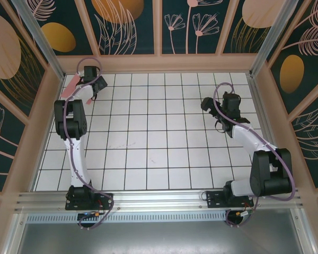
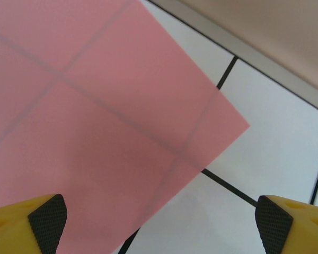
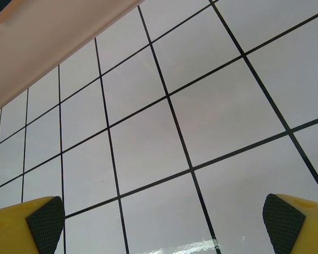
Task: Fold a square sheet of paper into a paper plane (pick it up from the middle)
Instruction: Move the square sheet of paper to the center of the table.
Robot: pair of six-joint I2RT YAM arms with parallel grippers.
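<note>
The square sheet of paper (image 2: 90, 132) is thin and pink, and it lies flat on the white tiles with the black grid lines showing through it. In the top view a strip of the sheet (image 1: 69, 91) shows in the far left corner, beside the left arm. My left gripper (image 2: 159, 227) hovers above the sheet's near edge; it is open, with its yellow fingers wide apart and nothing between them. From above, the left gripper (image 1: 96, 85) sits over the right part of the sheet. My right gripper (image 3: 164, 225) is open over bare tiles, at the right gripper (image 1: 208, 103) spot mid-right. No folded plane is in view.
The wooden rim of the enclosure (image 1: 47, 106) runs close along the sheet's left and far sides, and the same rim (image 2: 265, 37) shows beyond the sheet's corner. Patterned wall panels (image 1: 159, 26) enclose the white grid table (image 1: 159, 137).
</note>
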